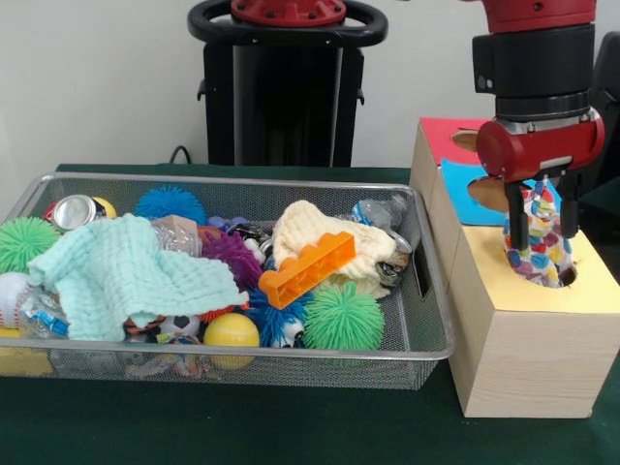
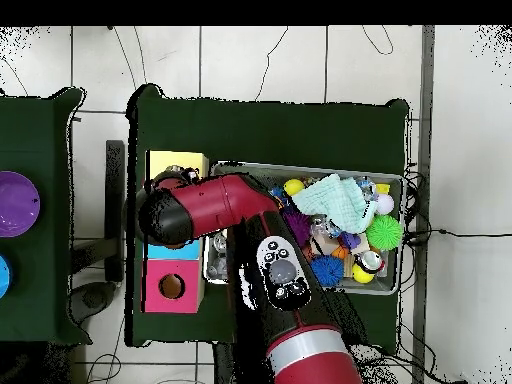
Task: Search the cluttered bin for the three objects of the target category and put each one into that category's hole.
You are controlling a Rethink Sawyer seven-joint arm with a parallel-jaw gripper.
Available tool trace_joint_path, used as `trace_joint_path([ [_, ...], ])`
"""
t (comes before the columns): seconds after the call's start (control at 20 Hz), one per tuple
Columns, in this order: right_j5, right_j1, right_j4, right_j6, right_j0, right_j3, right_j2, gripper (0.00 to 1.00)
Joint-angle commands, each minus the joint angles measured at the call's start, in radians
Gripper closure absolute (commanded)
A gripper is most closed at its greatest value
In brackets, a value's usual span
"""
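A soft cloth (image 1: 539, 244), printed with multicoloured patches, hung between the gripper's (image 1: 542, 231) two black fingers (image 1: 517, 225), which were closed on it. Its lower end dipped into the round hole (image 1: 559, 277) in the yellow top of the wooden box (image 1: 513, 339). Blue and red panels with their own holes lay further along the box top. No writing was legible anywhere.

Just beside the box stood the wire-mesh bin (image 1: 291, 363), crowded: a mint waffle-weave towel (image 1: 126, 276), a cream knitted cloth (image 1: 315, 232), an orange studded plastic brick (image 1: 306, 270), spiky rubber balls in green (image 1: 342, 317), blue and purple, a smooth yellow ball (image 1: 231, 332), and a metal can (image 1: 74, 211).
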Motion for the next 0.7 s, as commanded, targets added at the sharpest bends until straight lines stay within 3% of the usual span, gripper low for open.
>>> trace_joint_path([
  [0.05, 0.181, 0.006, -0.019, -0.026, -0.022, 0.058, 0.004, 0.0],
  [0.3, 0.194, 0.009, -0.019, -0.014, -0.015, 0.041, 0.003, 0.0],
  [0.7, 0.301, 0.016, -0.021, -0.034, -0.008, 0.037, -0.002, 0.0],
])
